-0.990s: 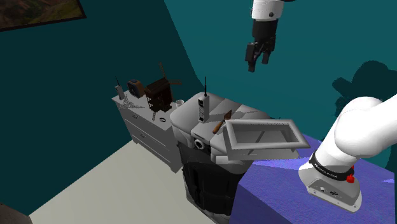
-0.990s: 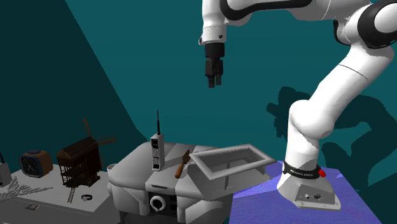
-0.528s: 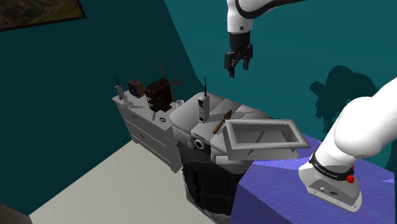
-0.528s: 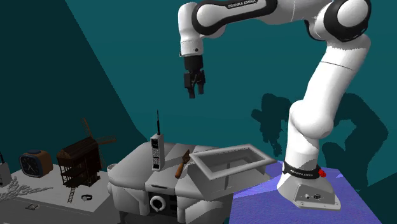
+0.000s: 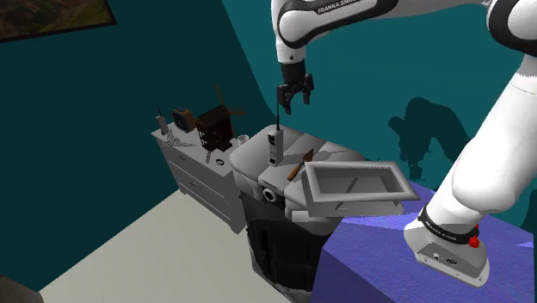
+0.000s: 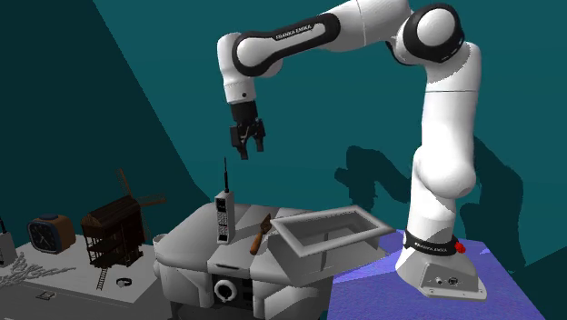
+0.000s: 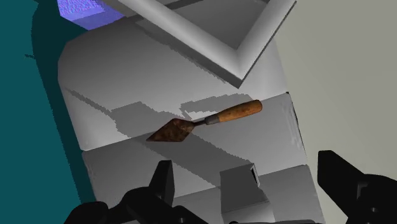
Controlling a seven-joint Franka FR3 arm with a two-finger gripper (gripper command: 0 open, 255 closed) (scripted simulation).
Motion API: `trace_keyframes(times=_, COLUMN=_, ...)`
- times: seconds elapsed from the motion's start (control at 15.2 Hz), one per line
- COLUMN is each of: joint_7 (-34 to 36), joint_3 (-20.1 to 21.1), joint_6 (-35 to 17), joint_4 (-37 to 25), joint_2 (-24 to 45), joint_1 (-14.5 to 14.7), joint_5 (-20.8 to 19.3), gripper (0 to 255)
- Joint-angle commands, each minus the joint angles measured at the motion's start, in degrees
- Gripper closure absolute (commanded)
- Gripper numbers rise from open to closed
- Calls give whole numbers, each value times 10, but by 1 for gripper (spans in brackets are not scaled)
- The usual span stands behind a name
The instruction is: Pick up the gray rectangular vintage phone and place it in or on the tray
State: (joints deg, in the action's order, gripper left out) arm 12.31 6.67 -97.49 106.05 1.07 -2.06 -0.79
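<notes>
The gray rectangular phone (image 5: 273, 146) (image 6: 223, 221) stands upright, antenna up, on a grey blocky piece of furniture (image 5: 255, 157). My gripper (image 5: 291, 107) (image 6: 248, 153) hangs open above it, fingers pointing down, a short way over the antenna tip. In the wrist view the phone's top (image 7: 240, 188) lies below and between the spread fingers of the gripper (image 7: 251, 184), untouched. The grey tray (image 5: 392, 177) (image 6: 301, 242) (image 7: 236, 56) sits tilted on the same furniture, toward the stand.
A rusty trowel with a wooden handle (image 5: 297, 170) (image 6: 261, 234) (image 7: 207, 119) lies between phone and tray. A drawer unit (image 5: 196, 168) beyond carries a windmill model (image 6: 114, 232) and a clock (image 6: 50, 234). Teal walls stand close behind.
The arm has swung toward the shoulder view's left and come down, moving the gripper from high over the tray side to just above the phone. The phone, trowel and tray have stayed put.
</notes>
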Motion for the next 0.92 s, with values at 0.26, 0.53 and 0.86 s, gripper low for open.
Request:
trace_keyframes(times=0.26, joint_7=18, joint_3=0, joint_6=12, joint_4=-132, joint_2=152, joint_1=6, joint_5=-16, gripper=0)
trace_keyframes(times=0.53, joint_7=26, joint_3=-3, joint_6=37, joint_4=-246, joint_2=260, joint_1=12, joint_5=-26, gripper=0)
trace_keyframes(times=0.86, joint_7=30, joint_3=-8, joint_6=68, joint_4=-366, joint_2=368, joint_1=20, joint_5=-33, gripper=0)
